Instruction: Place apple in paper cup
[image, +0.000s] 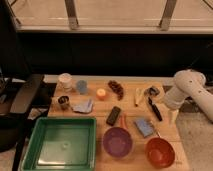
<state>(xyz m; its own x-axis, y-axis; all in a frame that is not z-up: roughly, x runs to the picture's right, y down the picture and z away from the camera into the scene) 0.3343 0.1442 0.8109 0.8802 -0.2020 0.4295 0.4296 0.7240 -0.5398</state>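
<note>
The apple (101, 93), a small round orange-yellow fruit, sits on the wooden table (131, 112) at the back middle. The paper cup (65, 81), short and cream-white, stands upright at the table's back left corner, to the left of the apple, with a light blue cup (81, 87) between them. My white arm (185, 87) comes in from the right. My gripper (172, 116) hangs down at the table's right edge, far to the right of the apple and the cup, with nothing seen in it.
A dark metal cup (63, 102) and a blue bag (83, 106) lie in front of the cups. A green bin (60, 142), purple bowl (117, 141) and orange-red bowl (160, 151) line the front. A black bar (113, 115), blue sponge (144, 126) and black brush (154, 109) lie mid-table.
</note>
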